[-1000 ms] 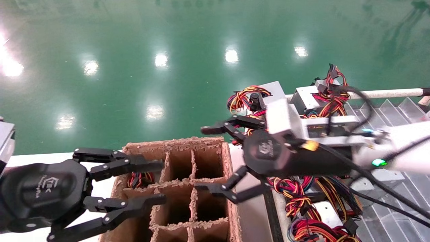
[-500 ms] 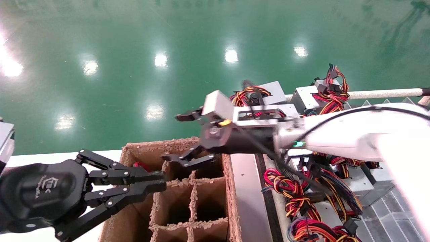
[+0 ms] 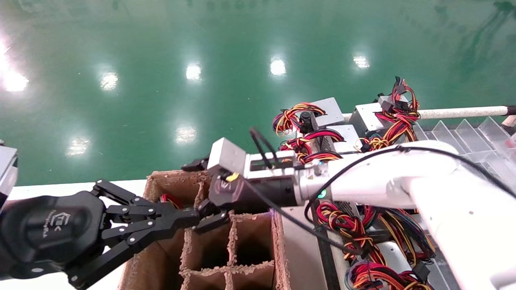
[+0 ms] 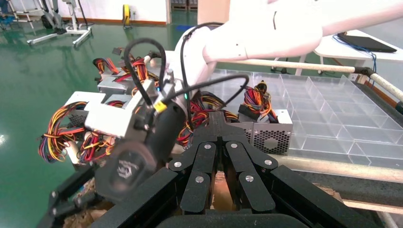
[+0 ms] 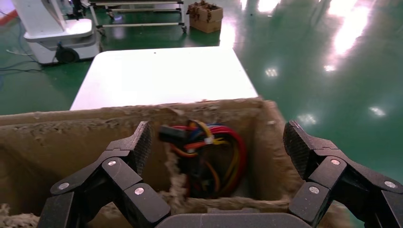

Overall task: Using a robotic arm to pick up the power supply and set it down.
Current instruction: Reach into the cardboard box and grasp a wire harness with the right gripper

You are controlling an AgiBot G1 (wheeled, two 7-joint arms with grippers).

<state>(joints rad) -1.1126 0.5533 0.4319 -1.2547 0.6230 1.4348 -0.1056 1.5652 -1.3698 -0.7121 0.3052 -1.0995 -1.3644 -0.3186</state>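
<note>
right gripper: the black linkage-finger right gripper (image 5: 216, 156) hangs over the far-left cell of the brown pulp-cardboard divider tray (image 3: 274, 225), jaws spread wide, nothing held

target: silver-grey power supply with the red-yellow wire bundle (image 5: 209, 154) sits down in that cell, pretty much straight ahead between the open fingers

nearer arm: right, probably

left gripper: black left gripper (image 3: 183, 219) pinched nearly closed, empty, by the tray's left edge

spares: look-alike grey supplies (image 3: 365, 117) off the tray's right side
</note>
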